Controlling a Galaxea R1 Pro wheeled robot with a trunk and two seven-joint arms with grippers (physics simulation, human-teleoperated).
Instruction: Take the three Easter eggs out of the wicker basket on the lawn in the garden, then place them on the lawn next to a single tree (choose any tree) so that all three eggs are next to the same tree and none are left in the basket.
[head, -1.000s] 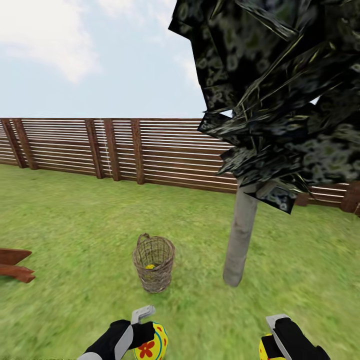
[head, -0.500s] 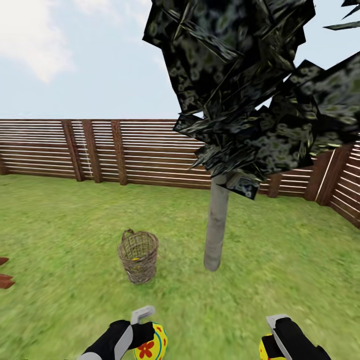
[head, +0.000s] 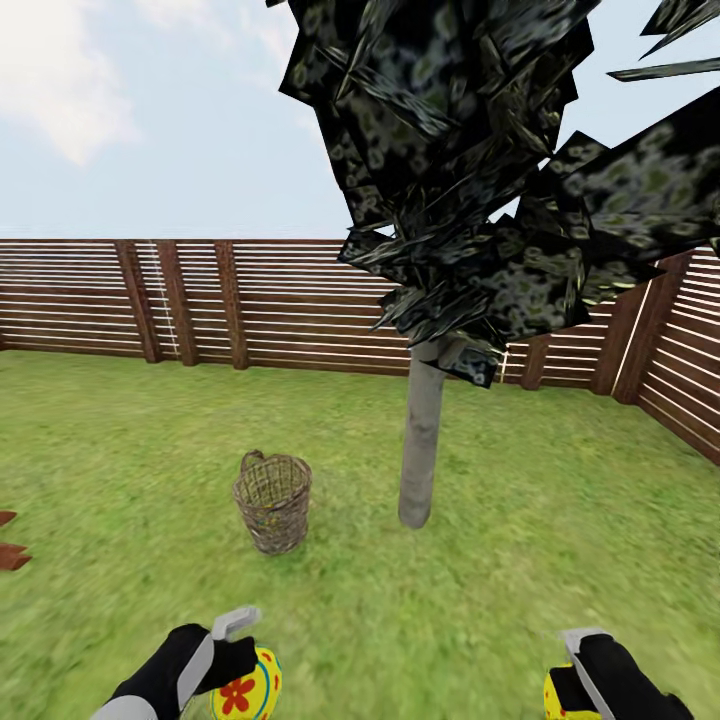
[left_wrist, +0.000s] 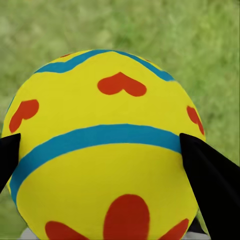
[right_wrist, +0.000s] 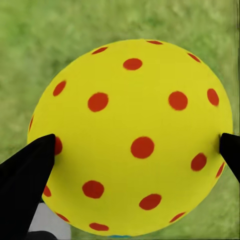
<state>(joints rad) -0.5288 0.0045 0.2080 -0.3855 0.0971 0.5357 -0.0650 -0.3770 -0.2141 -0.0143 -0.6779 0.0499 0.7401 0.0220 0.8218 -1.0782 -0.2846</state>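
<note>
Two Easter eggs aloft: flower-and-band egg (head: 246, 686) clamped in left gripper (head: 238, 655), dotted egg (head: 566, 692) pinched in right gripper (head: 578, 672), held low, ready for drop. Tree (head: 421, 447) ahead, wicker basket (head: 272, 500) just left of trunk on lawn (head: 560, 520); third egg likely inside, unclear.

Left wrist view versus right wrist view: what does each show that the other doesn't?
Left wrist alone: a yellow egg with blue bands and red heart and petal shapes, pinched between the left claw's black fingers. Right wrist alone: a yellow egg covered in red dots, gripped between the right claw's black fingers. Both: blurred green grass lawn behind the egg.
</note>
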